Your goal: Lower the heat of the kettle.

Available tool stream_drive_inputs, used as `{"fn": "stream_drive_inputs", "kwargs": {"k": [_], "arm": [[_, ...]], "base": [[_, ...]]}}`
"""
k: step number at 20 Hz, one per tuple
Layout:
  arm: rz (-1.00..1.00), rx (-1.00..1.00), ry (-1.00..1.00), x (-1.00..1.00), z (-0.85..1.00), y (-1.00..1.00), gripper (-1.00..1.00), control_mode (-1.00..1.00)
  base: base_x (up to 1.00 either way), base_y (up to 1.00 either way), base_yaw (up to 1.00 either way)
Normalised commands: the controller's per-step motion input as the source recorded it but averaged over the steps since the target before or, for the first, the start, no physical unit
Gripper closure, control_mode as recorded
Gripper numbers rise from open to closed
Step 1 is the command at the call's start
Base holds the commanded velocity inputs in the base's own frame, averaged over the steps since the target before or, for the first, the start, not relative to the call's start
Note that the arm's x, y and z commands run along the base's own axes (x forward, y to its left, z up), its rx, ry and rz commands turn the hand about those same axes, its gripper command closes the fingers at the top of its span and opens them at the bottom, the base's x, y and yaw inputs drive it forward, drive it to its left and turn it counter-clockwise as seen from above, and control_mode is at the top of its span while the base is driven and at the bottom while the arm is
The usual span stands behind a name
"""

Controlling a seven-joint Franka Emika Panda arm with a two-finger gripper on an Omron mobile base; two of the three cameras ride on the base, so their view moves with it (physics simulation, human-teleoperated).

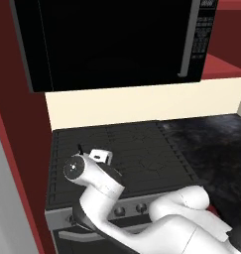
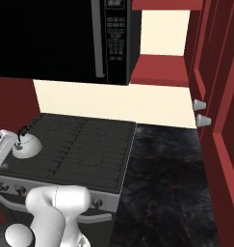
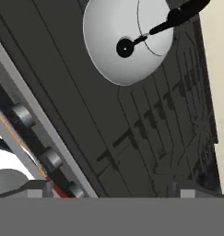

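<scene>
The white-grey dome kettle [image 2: 26, 147] with its thin black handle stands on the stove's front-left burner. Seen from above in the hand view, the kettle [image 3: 127, 41] is at the top, its black knob in the middle. In the left base view the arm's round joint hides the kettle's body, and just the tip of the kettle's handle [image 1: 80, 148] pokes out above it. My gripper [image 3: 112, 191] hovers above the stove's front edge, short of the kettle, open, fingertips far apart with nothing between them. Several stove knobs [image 3: 51, 159] line the front panel at the lower left.
The black stove top [image 2: 89, 149] has a dark speckled counter [image 2: 166, 183] on its right. A black microwave [image 1: 112, 39] hangs above the stove. More knobs [image 1: 119, 211] show on the front panel beside my arm. Red cabinets [image 2: 219, 120] stand at the right.
</scene>
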Motion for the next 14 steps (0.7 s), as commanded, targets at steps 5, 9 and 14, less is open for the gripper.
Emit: {"fn": "stream_drive_inputs", "kwargs": {"k": [5, 9, 14], "arm": [[0.22, -0.26, 0.0, -0.13, -0.48, 0.72, -1.0, -1.0], [0.22, -0.24, 0.0, -0.24, -0.47, 0.5, -1.0, -1.0], [0.2, -0.22, 0.0, -0.33, -0.45, 0.33, -1.0, -1.0]], "base": [[0.0, 0.0, 0.0], [0.0, 0.0, 0.0], [0.0, 0.0, 0.0]]}}
